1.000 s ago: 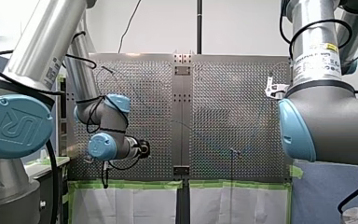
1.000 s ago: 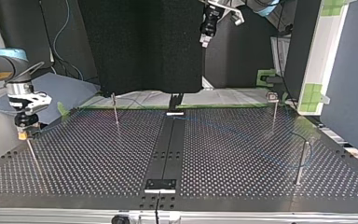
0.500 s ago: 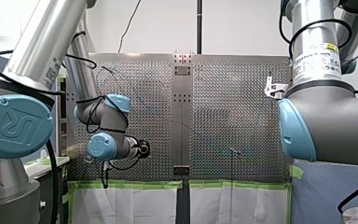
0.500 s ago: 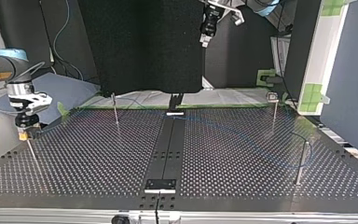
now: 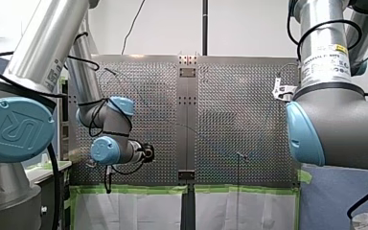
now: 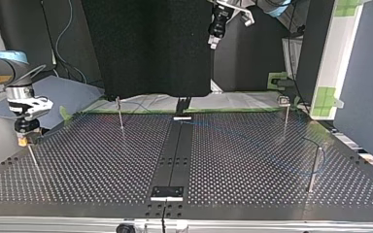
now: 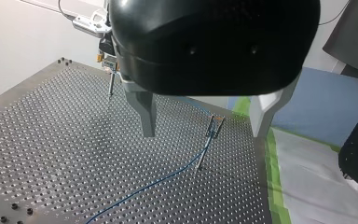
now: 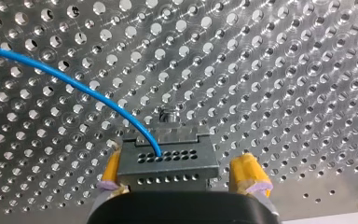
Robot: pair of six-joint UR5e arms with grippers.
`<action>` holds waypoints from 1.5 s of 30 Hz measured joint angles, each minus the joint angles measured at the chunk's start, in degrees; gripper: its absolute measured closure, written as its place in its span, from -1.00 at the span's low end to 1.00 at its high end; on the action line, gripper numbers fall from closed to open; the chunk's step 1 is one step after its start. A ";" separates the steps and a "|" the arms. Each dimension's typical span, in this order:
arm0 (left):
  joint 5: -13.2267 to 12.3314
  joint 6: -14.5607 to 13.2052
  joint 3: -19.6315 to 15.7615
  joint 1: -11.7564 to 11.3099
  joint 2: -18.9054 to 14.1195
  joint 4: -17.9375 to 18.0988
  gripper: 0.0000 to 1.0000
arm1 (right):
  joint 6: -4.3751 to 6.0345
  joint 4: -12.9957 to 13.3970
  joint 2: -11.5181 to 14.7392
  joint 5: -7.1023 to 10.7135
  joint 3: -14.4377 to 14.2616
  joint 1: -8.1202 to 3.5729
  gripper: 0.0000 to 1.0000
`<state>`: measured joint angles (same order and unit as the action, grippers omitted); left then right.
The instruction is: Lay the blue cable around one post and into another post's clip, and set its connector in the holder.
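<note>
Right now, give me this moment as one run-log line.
right gripper: open, pads straddling connector | blue cable: runs into connector | left gripper: open, empty, high above table

4 posts (image 6: 314,167), 1 blue cable (image 8: 74,84) (1 connector (image 8: 168,158)), 2 end effectors (image 7: 203,133) (image 8: 181,179).

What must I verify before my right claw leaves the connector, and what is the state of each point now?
1. Right claw open around the connector block: ok.
2. Blue cable ends in a hole of the block: ok.
3. Block fully seated: cannot tell.
4. Left claw open, empty, above the table: ok.
5. Cable held in the clip post: cannot tell; it runs close by the post.
</note>
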<state>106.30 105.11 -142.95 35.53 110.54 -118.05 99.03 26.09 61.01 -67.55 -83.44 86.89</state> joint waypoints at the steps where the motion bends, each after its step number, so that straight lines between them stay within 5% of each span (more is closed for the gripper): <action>1: 0.00 0.00 0.00 0.00 0.00 0.00 -1.00 | 0.01 0.00 0.00 -0.01 0.00 -0.01 -0.96; 7: 0.00 0.00 -0.01 -0.01 -0.01 0.00 -1.00 | 0.10 0.01 0.00 -0.05 -0.05 -0.01 -0.96; 12: 0.00 0.00 0.01 -0.02 -0.02 0.04 -1.00 | 0.03 -3.11 0.32 0.25 -0.03 -0.06 -0.96; 45: 0.26 0.07 0.02 -0.01 -0.03 1.48 -1.00 | 0.02 -3.12 0.28 0.26 -0.05 -0.01 -0.96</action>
<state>106.56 105.18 -142.93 35.52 110.51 -116.57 99.05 22.96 61.29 -67.29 -83.49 86.89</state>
